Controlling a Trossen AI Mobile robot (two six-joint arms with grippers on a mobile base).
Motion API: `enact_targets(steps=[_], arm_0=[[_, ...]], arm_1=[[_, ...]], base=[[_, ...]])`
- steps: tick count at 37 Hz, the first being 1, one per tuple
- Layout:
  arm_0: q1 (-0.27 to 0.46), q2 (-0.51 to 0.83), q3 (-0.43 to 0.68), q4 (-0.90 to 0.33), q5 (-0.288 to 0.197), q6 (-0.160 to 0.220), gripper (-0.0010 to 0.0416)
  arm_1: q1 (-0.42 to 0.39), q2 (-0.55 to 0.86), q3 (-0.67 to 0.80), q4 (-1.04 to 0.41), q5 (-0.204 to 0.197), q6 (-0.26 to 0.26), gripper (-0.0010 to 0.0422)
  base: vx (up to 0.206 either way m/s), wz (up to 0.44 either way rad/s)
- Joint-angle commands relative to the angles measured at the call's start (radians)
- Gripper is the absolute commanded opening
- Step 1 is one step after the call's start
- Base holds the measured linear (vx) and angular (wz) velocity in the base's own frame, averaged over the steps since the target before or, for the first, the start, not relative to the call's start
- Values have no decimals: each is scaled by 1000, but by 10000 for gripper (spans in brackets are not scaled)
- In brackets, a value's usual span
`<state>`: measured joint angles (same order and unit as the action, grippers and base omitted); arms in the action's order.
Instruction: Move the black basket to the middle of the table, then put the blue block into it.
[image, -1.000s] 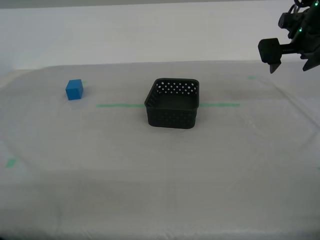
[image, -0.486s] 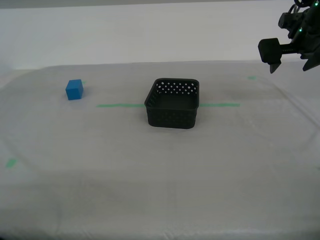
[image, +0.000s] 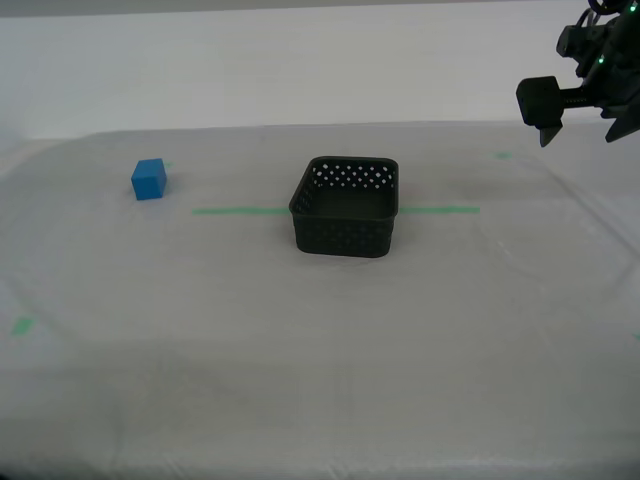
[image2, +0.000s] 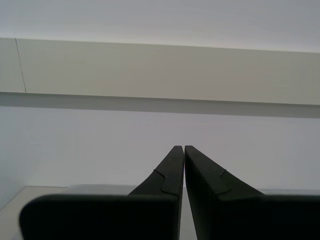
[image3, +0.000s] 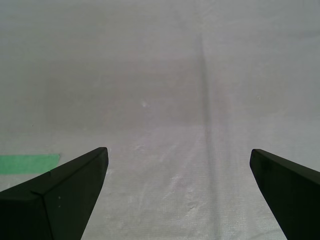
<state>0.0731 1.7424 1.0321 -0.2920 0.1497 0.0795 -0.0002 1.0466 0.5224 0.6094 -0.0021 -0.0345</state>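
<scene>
Basket, black (image: 345, 206), on the green tape line near mid-counter (image: 300, 380); blue block (image: 148, 179) well apart toward the exterior view's left; first end effector (image3: 177, 165) spread wide, second end effector (image2: 184, 150) closed empty; recommended: descend squarely, pinch opposite block faces.

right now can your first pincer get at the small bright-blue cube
Probably yes: the small bright-blue cube sits alone on bare cloth, apart from the black perforated plastic basket, and my first pincer is open. The cube isn't in its wrist view, though.
</scene>
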Motion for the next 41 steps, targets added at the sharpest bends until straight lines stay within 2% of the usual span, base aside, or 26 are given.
enact_targets(steps=[1,13,23,28,41], arm_0=[[0,-1,1,0,-2,-2,398],[0,-1,1,1,-2,-2,398],[0,-1,1,1,-2,-2,399],[0,-1,1,1,-2,-2,399],[0,-1,1,1,-2,-2,399]], arm_1=[[0,0,1,-2,-15,-2,0],[0,0,1,-10,-17,-3,0],[0,0,1,-53,-18,-72,7],[0,0,1,-66,-16,-75,45],[0,0,16,-111,-11,-75,177]], base=[[0,0],[0,0],[0,0],[0,0],[0,0]])
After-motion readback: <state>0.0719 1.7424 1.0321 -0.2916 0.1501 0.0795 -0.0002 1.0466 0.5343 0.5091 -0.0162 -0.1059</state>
